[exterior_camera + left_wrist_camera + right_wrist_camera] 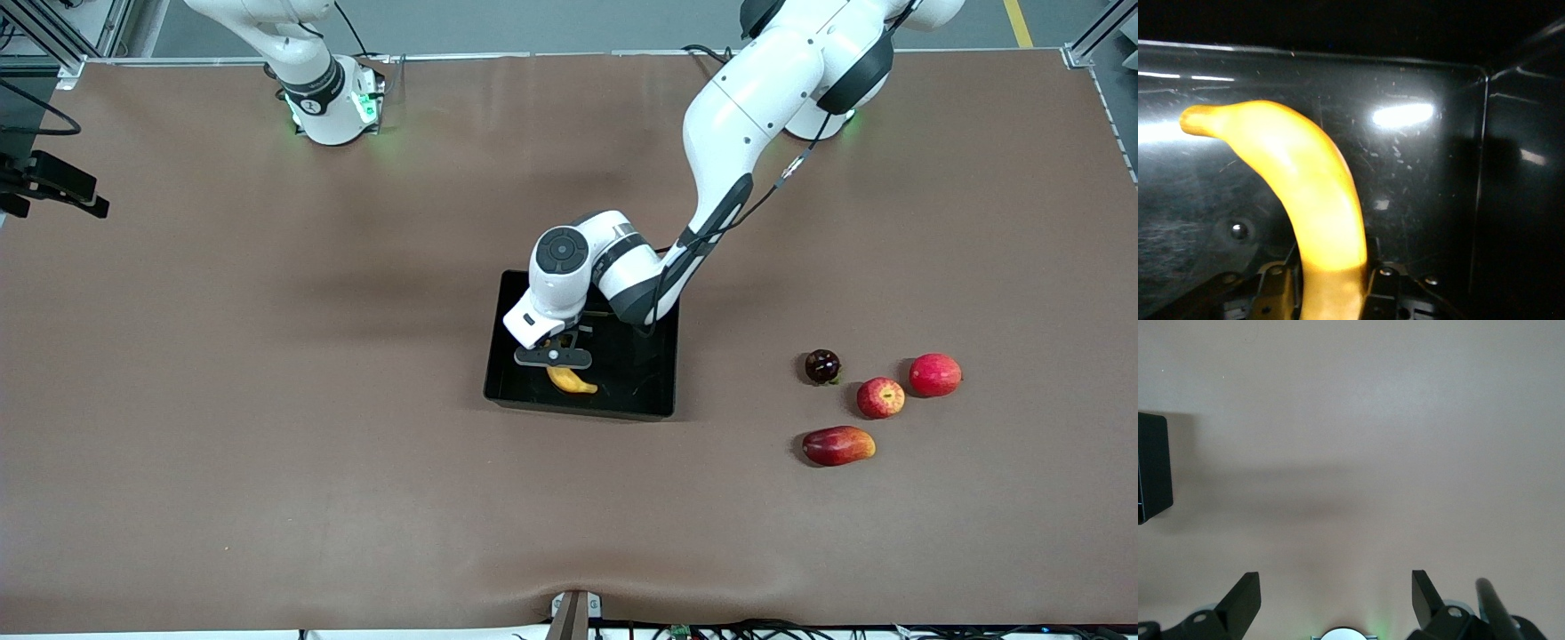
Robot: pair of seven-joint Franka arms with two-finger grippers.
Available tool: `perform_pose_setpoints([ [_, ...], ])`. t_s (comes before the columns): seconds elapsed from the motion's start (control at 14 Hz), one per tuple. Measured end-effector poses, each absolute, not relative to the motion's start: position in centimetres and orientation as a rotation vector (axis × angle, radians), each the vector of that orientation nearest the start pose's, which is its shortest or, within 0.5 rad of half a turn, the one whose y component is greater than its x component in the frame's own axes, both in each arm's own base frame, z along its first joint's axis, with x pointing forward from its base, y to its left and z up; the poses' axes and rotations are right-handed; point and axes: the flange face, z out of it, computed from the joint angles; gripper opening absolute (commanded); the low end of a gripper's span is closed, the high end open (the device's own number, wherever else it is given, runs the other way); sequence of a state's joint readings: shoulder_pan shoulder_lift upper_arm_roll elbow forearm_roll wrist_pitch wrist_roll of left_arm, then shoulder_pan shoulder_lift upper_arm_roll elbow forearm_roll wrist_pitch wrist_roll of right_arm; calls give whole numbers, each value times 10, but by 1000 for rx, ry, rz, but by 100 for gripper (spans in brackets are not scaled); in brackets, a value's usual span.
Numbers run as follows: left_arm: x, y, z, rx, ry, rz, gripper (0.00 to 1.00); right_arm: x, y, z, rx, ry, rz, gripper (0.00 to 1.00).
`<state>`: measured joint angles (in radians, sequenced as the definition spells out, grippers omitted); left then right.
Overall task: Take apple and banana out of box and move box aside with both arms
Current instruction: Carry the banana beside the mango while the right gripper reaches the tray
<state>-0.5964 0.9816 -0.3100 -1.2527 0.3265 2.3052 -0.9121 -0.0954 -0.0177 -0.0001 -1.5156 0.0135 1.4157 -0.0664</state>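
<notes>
My left gripper [553, 357] reaches down into the black box [578, 411] and is shut on one end of the yellow banana [572, 380]. In the left wrist view the banana [1305, 180] curves away from the left gripper [1331, 288] over the glossy box floor [1431, 200]. The small red apple with yellow patches [880, 397] lies on the table toward the left arm's end. My right gripper [1335, 587] is open and empty above bare table; it is at the left edge of the front view. A corner of the box [1153, 467] shows in the right wrist view.
Around the apple lie a dark maroon round fruit [822, 366], a plain red round fruit [934, 374] and an oblong red-yellow fruit [837, 445]. The brown table cloth [267, 400] covers the whole surface. The right arm waits near its base [329, 107].
</notes>
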Motion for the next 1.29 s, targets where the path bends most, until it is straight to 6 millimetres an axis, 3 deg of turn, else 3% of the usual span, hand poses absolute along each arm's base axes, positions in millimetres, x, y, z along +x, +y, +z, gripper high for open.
perform_pose_setpoints([
  [0.21, 543, -537, 233, -3182, 61, -125, 0, 531, -49, 647, -3119, 43, 126, 100],
  [0.5, 561, -509, 324, -3138, 27, -167, 0, 532, -49, 644, -3118, 42, 131, 100],
  [0.64, 571, -482, 366, -3102, 74, -164, 0, 540, -49, 629, -3113, 40, 174, 100],
  [0.79, 591, -434, 397, -3073, 136, -130, 0, 557, -50, 595, -3101, 38, 267, 100],
  [1.0, 631, -340, 409, -3037, 242, -80, 0, 581, -41, 540, -3079, 6, 401, 100],
  [1.29, 676, -214, 399, -2999, 437, -7, 0, 588, 2, 528, -3069, -110, 418, 100],
])
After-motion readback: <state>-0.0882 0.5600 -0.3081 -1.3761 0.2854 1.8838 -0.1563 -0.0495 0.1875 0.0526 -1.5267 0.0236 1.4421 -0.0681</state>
